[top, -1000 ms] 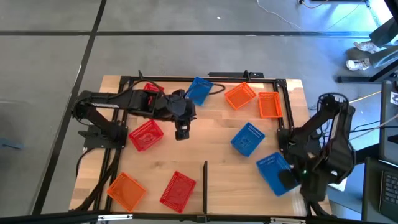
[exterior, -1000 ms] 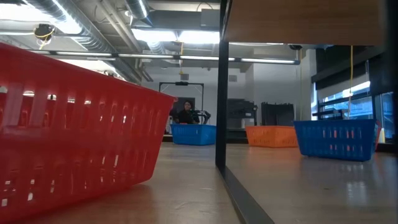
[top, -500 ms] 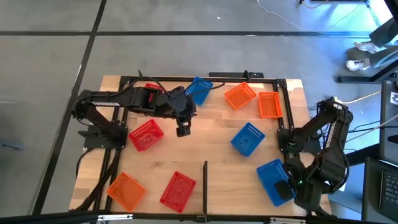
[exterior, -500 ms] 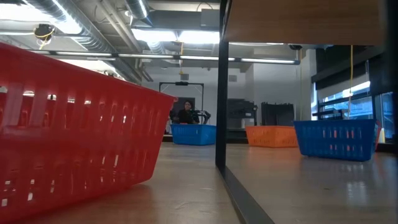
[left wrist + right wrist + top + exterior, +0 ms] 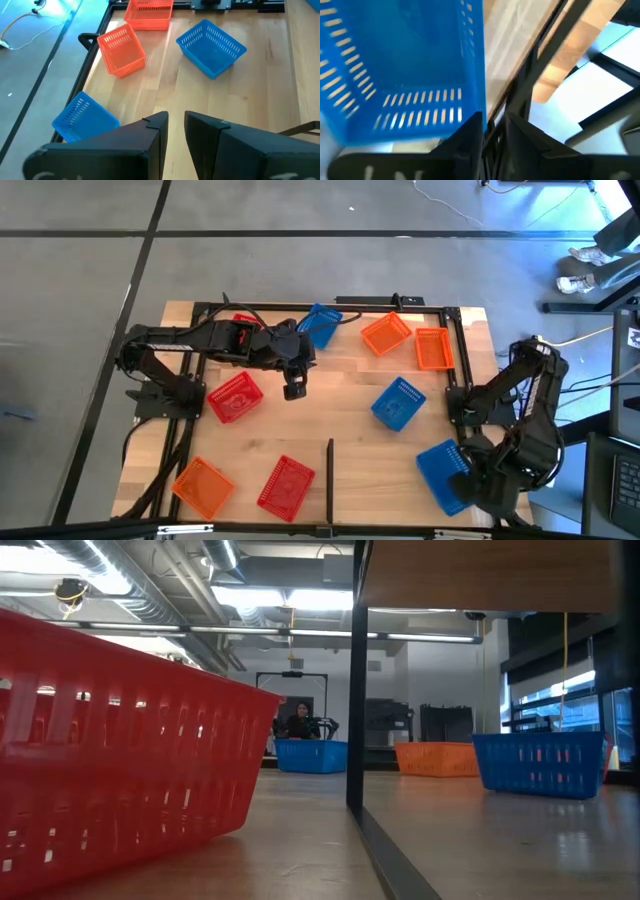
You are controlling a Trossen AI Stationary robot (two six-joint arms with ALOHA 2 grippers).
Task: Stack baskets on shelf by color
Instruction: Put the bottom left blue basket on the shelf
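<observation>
High view: blue basket [image 5: 441,473] at the shelf's [image 5: 350,405] four-o'clock corner, long axis running eleven to five, right gripper [image 5: 470,482] at its outer edge; right wrist view: basket wall [image 5: 410,70] beside the narrowly parted fingers [image 5: 465,145], grasp cannot be told; left gripper [image 5: 176,127] slightly parted, empty.

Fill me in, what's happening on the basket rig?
Baskets lie scattered, unstacked, on the shelf. The right gripper sits at a blue basket at the board's near right corner, its wall beside the fingers. The left gripper hovers mid-board, open and empty, near a red basket.
</observation>
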